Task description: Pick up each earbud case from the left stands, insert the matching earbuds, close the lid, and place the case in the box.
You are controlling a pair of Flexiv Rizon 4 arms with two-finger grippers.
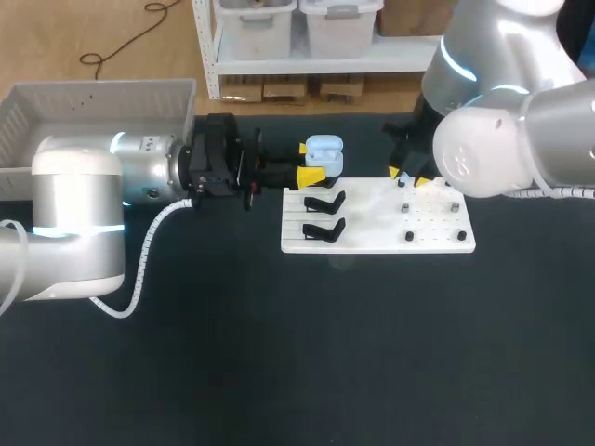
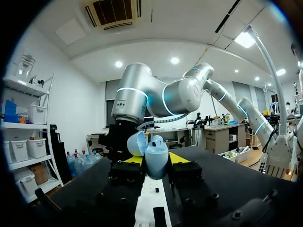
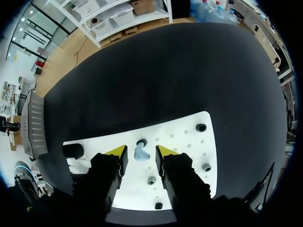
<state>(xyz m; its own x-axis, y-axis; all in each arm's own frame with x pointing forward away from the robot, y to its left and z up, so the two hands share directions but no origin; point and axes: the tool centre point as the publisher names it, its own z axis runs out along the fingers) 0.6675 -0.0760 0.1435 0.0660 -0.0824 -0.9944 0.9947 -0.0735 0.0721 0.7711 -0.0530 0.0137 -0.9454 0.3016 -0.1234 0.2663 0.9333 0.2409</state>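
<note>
looks like the left fingers [image 1: 312,170] are clamped on the open case [image 2: 156,161], lid up so it's ready to load, while the right fingers [image 1: 407,177] hang apart straddling an earbud [image 3: 140,152] on the white board [image 3: 187,156], probably lining up a grab.

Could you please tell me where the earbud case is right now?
In the head view, the case is held, lid open, in the left tool, at the far left corner of the white board.

The earbud case [image 2: 156,161] is glossy pale-blue plastic, the board [image 1: 372,232] smooth white plastic, the table [image 1: 279,353] matt black.
</note>
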